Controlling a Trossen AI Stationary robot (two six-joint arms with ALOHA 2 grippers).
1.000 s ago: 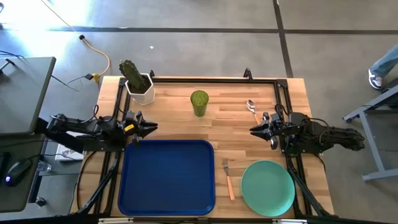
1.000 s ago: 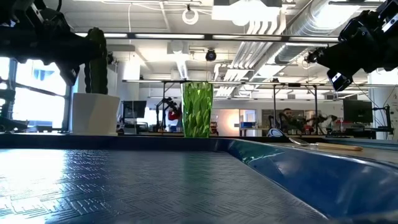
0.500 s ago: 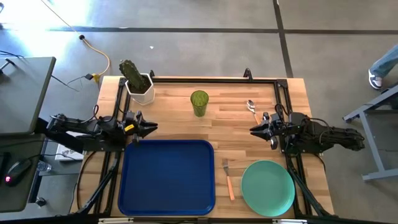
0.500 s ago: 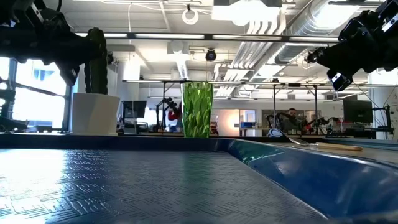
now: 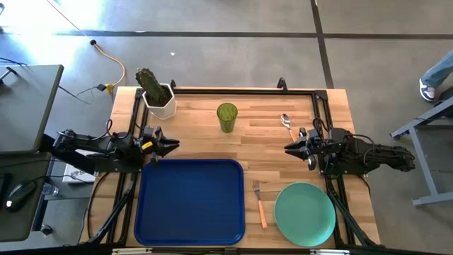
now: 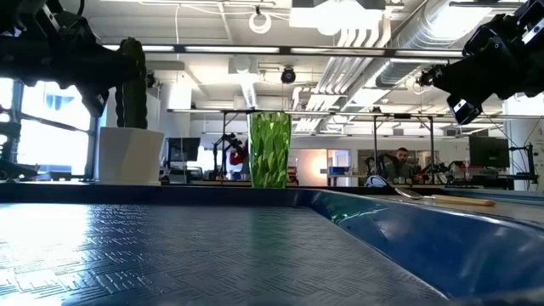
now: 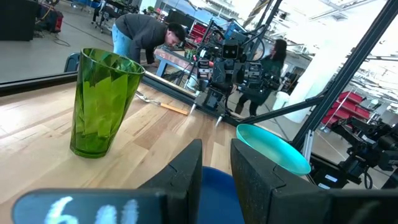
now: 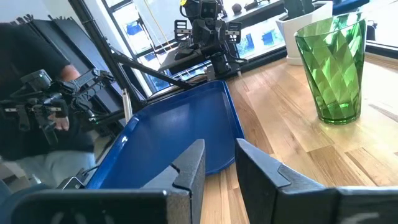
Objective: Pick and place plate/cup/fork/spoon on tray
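Observation:
The dark blue tray [image 5: 191, 202] lies at the near middle of the table. The mint-green plate [image 5: 304, 214] lies flat to its right, with the fork [image 5: 260, 202] flat on the table between them. The green cup [image 5: 226, 117] stands upright toward the far edge, and the spoon [image 5: 286, 124] lies flat to its right. My left gripper [image 5: 172, 145] hovers above the tray's far left corner, part open and empty. My right gripper [image 5: 289, 149] hovers between spoon and plate, part open and empty. The cup also shows in the left wrist view [image 7: 99, 106] and the right wrist view [image 8: 333, 68].
A white hexagonal pot with a cactus [image 5: 157, 93] stands at the far left corner. Black frame rails run along the table's left, right and far edges. Bare wood lies between cup and tray. People show in the room beyond the table.

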